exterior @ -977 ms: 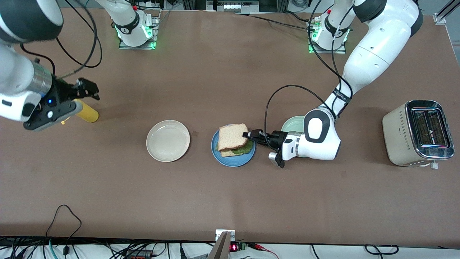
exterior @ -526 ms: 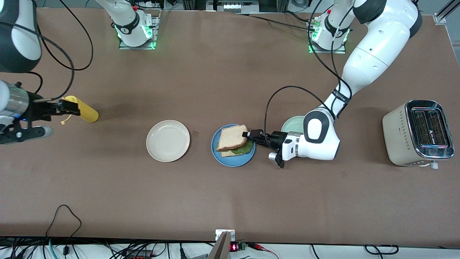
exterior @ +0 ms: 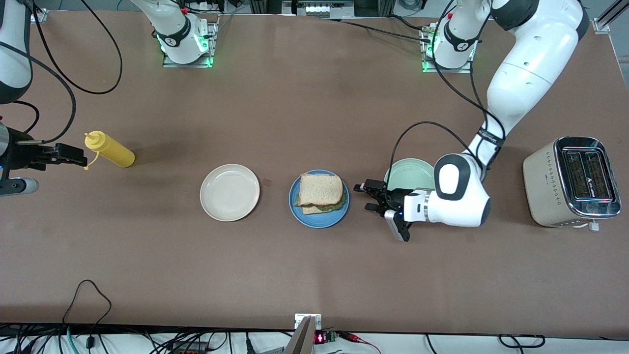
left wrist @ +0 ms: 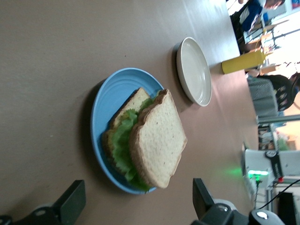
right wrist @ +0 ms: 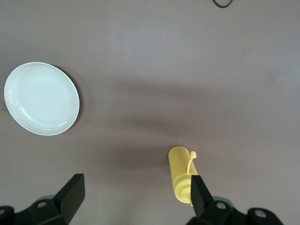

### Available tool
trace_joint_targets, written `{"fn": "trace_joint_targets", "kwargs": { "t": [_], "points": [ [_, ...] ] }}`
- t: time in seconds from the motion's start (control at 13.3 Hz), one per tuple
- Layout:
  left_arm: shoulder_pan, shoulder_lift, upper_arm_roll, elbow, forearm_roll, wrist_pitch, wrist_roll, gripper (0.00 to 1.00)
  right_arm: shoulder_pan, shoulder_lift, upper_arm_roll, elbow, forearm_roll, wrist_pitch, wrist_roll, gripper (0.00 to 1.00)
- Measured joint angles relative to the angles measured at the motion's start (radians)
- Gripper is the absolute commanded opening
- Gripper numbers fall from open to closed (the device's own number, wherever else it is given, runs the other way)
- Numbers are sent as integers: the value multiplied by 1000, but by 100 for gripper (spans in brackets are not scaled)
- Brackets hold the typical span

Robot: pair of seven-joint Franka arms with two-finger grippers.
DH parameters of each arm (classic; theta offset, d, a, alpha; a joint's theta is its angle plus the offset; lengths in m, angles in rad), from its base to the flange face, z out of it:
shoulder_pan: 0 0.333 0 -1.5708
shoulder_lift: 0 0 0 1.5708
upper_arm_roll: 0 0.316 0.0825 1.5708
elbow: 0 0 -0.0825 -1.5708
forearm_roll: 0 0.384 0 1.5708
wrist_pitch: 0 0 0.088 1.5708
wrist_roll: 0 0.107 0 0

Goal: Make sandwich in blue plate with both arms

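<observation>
**Ana:** Looking at the left gripper (exterior: pixel 367 196) first: its two black fingers (left wrist: pixel 70 202) stand spread apart with nothing between them, low over the table (exterior: pixel 314 275), just beside the blue plate (exterior: pixel 319 220) on the side toward the left arm's end.

**Ben:** And the sandwich (exterior: pixel 320 193)?

**Ana:** It lies on that blue plate, straight ahead of the spread fingers and not touching them. In the left wrist view the top bread slice (left wrist: pixel 158 139) sits a little askew on the lettuce (left wrist: pixel 123 140), with the bottom slice (left wrist: pixel 131 104) showing past it.

**Ben:** What else is close to that gripper?

**Ana:** A pale green plate (exterior: pixel 408 173) lies partly under the left arm's wrist, just beside the gripper. The toaster (exterior: pixel 572 181) stands well apart from it, at the left arm's end of the table. The cream plate (exterior: pixel 230 192) sits past the blue plate from the gripper.

**Ben:** The right gripper (exterior: pixel 73 157)?

**Ana:** It waits at the right arm's end of the table, fingers wide apart and empty. The yellow squeeze bottle (exterior: pixel 107 150) stands upright well below the fingertips; the right wrist view shows the bottle near one finger (right wrist: pixel 197 193), though they do not touch.
</observation>
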Motion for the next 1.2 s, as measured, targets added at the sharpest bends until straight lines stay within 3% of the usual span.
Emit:
{"fn": "trace_joint_targets", "kwargs": {
  "t": [0.23,0.6,0.9,1.2],
  "points": [
    [33,-78,15,5,222,-126,-3,100,11,-30,0,-21,0,0,7,100],
    [117,-256,28,10,520,-386,-121,100,11,-178,-18,-207,-1,14,34,100],
    [68,-421,14,13,743,-566,-398,100,14,-184,-20,-224,0,33,34,100],
    [-12,-529,9,70,911,-700,-483,100,26,-185,-20,-223,0,35,35,100]
  ]
}}
